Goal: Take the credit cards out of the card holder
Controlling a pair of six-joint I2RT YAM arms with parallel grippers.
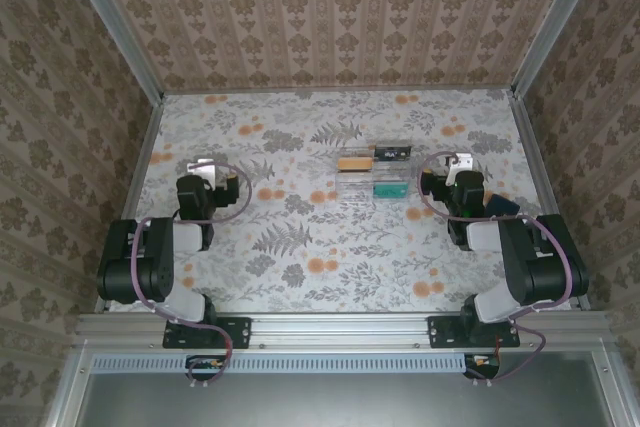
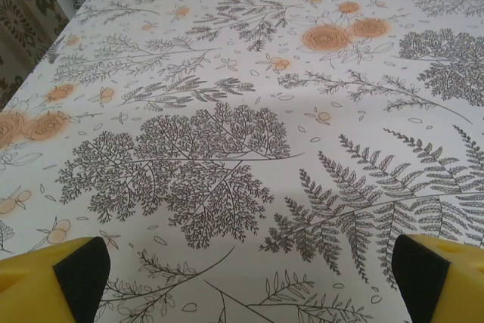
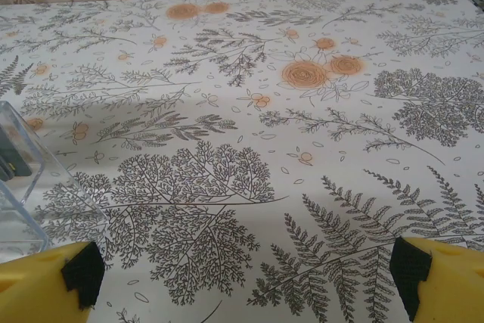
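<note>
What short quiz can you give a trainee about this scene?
1. True or false: the left gripper and the right gripper are both open.
2. Where is the card holder? A: between the two grippers; B: inside a gripper; C: under the left gripper.
3. Fill in: the card lowest in the top view is ____ in colour.
Key: 1 true; 2 A; 3 dark blue.
</note>
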